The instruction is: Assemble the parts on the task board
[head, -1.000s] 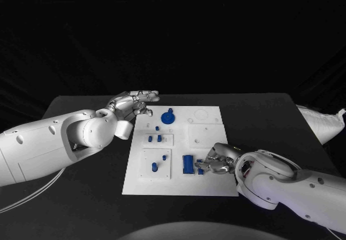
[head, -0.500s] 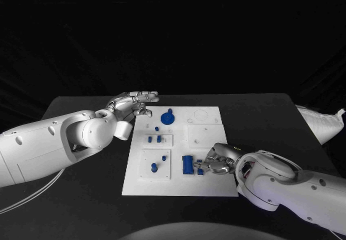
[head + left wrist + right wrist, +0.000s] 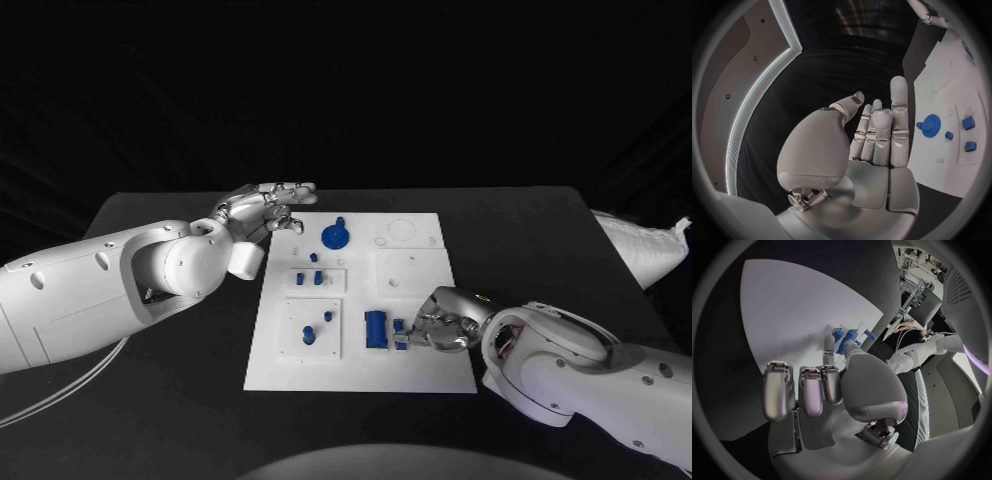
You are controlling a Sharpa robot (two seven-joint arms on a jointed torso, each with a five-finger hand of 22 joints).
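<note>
Head view of the black table [image 3: 173,380] with the white task board [image 3: 418,375] at its centre. The left hand [image 3: 264,208] hovers at the board's 11 o'clock corner, fingers close together and slightly curled, holding nothing. The right hand [image 3: 440,325] hovers at the board's 4 o'clock edge, fingers curled beside a tall blue part [image 3: 375,328]; whether it grips anything cannot be told. A blue gear [image 3: 335,236] lies toward 12 o'clock.

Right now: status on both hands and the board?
Left hand part open, hovering at task board's far left corner. Right hand raised over the board, fingers at small blue part; grip unconfirmed. Nothing in the way.
</note>
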